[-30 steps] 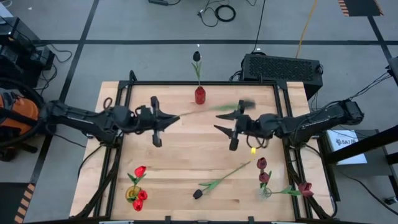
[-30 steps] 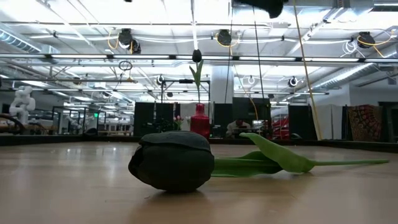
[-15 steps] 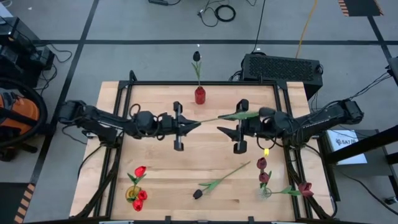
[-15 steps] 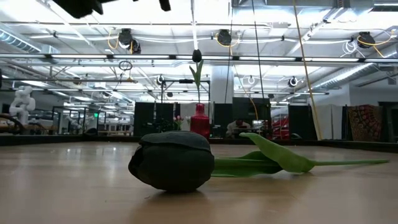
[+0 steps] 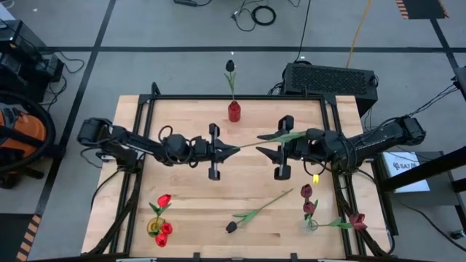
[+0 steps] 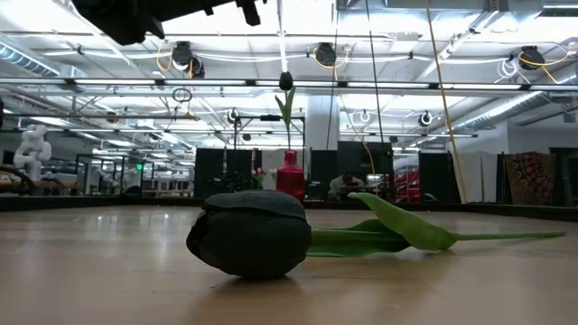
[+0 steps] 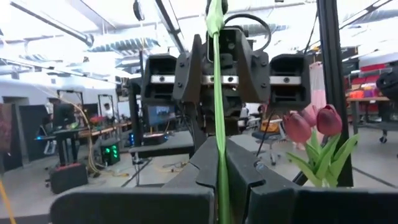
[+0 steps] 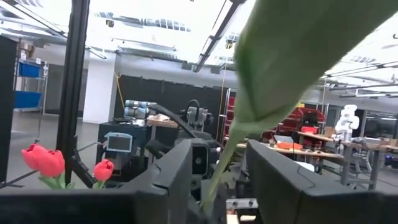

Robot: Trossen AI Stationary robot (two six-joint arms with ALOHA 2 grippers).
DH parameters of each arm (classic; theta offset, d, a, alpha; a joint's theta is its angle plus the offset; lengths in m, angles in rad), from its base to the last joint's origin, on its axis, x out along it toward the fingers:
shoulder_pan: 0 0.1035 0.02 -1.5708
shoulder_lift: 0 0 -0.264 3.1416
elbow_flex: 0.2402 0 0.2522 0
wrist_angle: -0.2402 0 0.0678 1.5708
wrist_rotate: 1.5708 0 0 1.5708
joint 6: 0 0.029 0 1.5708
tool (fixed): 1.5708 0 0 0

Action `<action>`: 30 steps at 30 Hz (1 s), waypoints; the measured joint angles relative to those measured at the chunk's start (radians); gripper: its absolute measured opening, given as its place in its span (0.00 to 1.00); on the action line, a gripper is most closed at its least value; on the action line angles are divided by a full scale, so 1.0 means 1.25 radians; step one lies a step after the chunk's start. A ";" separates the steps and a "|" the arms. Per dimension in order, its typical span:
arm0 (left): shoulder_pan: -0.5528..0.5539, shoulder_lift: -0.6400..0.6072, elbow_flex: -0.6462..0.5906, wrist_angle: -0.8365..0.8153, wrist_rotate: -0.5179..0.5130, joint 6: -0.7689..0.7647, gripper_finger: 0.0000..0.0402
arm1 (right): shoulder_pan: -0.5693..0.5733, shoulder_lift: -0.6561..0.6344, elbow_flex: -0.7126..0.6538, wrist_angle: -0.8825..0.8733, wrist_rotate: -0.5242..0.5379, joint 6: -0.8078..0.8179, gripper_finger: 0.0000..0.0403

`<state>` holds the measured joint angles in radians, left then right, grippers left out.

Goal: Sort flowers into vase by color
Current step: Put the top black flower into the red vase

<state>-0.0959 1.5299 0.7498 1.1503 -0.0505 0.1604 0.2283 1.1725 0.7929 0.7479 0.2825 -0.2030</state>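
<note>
My left gripper (image 5: pixel 233 149) is shut on a tulip's thin green stem (image 5: pixel 247 144) above the middle of the table. The stem runs toward the table's right, and its leaf (image 5: pixel 287 135) lies over my right gripper (image 5: pixel 261 145). That gripper's fingers (image 8: pixel 180 174) stand apart on either side of the stem (image 8: pixel 211 183). This tulip's head is hidden. A black tulip (image 5: pixel 231 227) lies flat on the table near the front. A second black tulip (image 5: pixel 230 65) stands in the red vase (image 5: pixel 234 111). My left gripper pinches the stem near its bare end (image 7: pixel 219 165) between its two fingers. The fingers come roughly level from the table's left and lie along the stem. The stem is lifted clear of the table and reaches straight out into the gap of the right gripper.
A vase (image 5: pixel 156 227) with red tulips stands at the near left. A clear vase (image 5: pixel 311 222) with maroon tulips stands at the near right, and one maroon head (image 5: pixel 357 220) hangs out past the table's edge. A black frame (image 5: pixel 138 145) borders the table.
My left gripper has gone toward the table's right and a little down, carrying the stem toward my right gripper. The leaf, which was behind the right gripper toward the far edge, now lies across it. My right gripper has risen and turned.
</note>
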 joint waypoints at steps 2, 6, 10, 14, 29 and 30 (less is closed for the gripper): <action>0.000 0.009 0.000 0.007 -0.004 -0.014 0.03 | 0.000 0.000 0.000 0.004 0.000 -0.003 0.32; 0.000 0.014 0.000 0.010 -0.008 -0.012 0.03 | 0.000 0.000 0.000 0.004 0.000 -0.003 0.17; 0.002 0.014 0.000 0.010 -0.009 -0.012 0.03 | 0.000 0.000 0.000 -0.001 -0.001 0.002 0.02; 0.003 0.014 0.000 -0.018 -0.030 -0.009 0.04 | 0.000 0.000 0.000 -0.008 0.005 0.031 0.03; 0.007 -0.218 0.002 -0.532 -0.089 -0.071 0.44 | -0.007 0.001 0.095 -0.324 0.073 0.101 0.01; 0.007 -0.234 0.002 -0.539 -0.090 -0.077 0.45 | -0.010 0.001 0.108 -0.365 0.072 0.120 0.01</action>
<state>-0.0872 1.2372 0.7528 0.4768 -0.1627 0.0636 0.2154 1.1732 0.9281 0.2913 0.3719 -0.0526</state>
